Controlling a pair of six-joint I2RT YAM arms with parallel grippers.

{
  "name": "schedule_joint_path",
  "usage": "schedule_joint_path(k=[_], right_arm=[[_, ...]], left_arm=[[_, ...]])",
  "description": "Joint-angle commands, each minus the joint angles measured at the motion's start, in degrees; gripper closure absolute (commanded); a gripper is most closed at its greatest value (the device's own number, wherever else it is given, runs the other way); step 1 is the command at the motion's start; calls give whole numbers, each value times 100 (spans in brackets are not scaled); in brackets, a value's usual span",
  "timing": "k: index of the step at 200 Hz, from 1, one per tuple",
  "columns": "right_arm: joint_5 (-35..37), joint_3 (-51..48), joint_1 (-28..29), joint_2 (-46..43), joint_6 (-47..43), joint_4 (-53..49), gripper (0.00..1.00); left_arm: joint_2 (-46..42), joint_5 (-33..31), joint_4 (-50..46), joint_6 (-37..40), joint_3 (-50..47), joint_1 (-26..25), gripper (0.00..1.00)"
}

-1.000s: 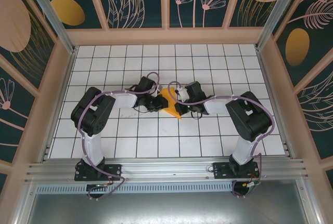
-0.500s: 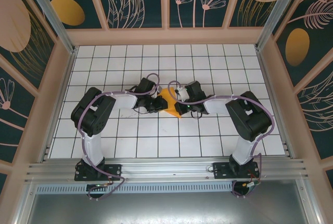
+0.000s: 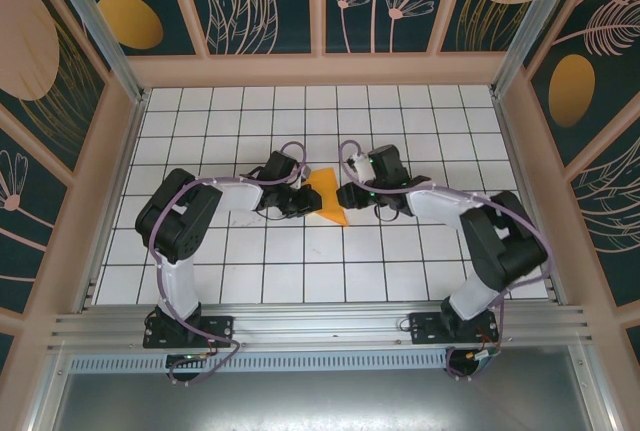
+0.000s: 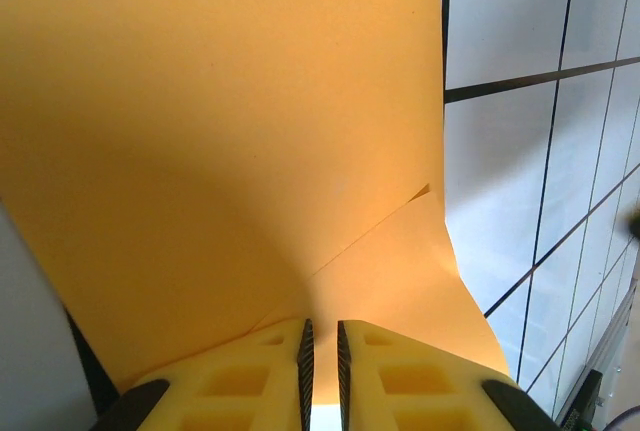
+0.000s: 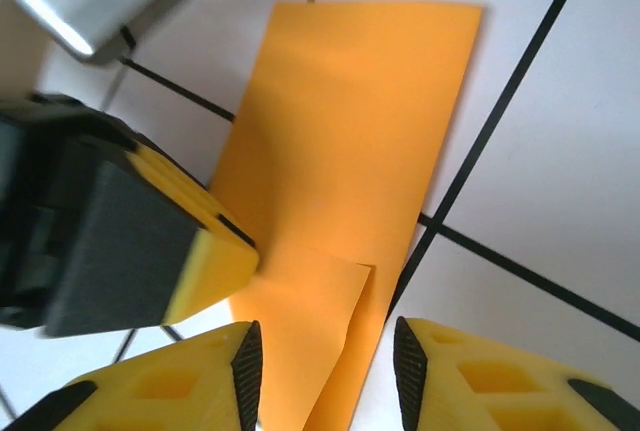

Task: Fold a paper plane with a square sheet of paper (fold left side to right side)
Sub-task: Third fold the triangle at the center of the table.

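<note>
Your paper (image 3: pixel 328 201) sits near the middle of the top view on the white-tiled worktop (image 3: pixel 300 281), between the two tools. From above it is a narrow orange piece, broader at its upper end and pointed at its lower end.

Your left tool (image 3: pixel 302 201) is just left of the paper, at its left edge. In the left wrist view its yellow fingers (image 4: pixel 240 376) stand at the bottom of the frame with only a thin slit between them. The paper runs down into that slit, and this tool is low over the paper. The sheet covers the left and middle of that frame, with tiles down the right side. A crease runs from the slit up to a small notch on the paper's right edge.

Your right tool (image 5: pixel 320 351) has its jaws apart. In the right wrist view its two fingers sit at the bottom of the frame, and the lower end of the paper shows in the gap between them. You cannot tell whether either finger touches the sheet. The paper there is a long strip lying flat on the tiles, running from the upper middle down to the bottom centre. A smaller flap overlaps its lower part. One finger of the left tool comes in from the left of that frame, its yellow tip against the strip's left edge.
</note>
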Motion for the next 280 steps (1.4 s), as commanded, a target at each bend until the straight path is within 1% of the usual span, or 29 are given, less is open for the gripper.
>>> schedule_joint_path(k=[1, 13, 21, 37, 48, 83, 115, 119, 201, 280], right_arm=[[-934, 129, -12, -286, 124, -530, 69], [-1493, 139, 13, -184, 382, -596, 78], [-1731, 152, 25, -79, 567, -639, 85], [-1885, 201, 37, 207, 877, -720, 95], [-1856, 286, 45, 444, 977, -836, 100], [-1490, 594, 125, 932, 1084, -1009, 100], [-1354, 736, 125, 1186, 1070, -1197, 100], [-1350, 745, 222, 1210, 1061, -1215, 100], [-1139, 708, 317, 1347, 975, -1520, 100], [-1186, 458, 309, 1377, 1076, -1425, 100]], left_arm=[[318, -621, -686, 185, -264, -21, 82], [316, -632, -687, 184, -250, -14, 83], [308, -629, -678, 189, -244, -13, 83], [297, -638, -678, 185, -237, -14, 83], [303, -639, -678, 185, -237, -17, 83], [304, -639, -687, 197, -250, -14, 83], [299, -657, -687, 202, -240, -12, 83], [304, -657, -687, 207, -226, -12, 83], [347, -692, -740, 246, -182, -12, 83], [341, -727, -766, 266, -175, -11, 83]])
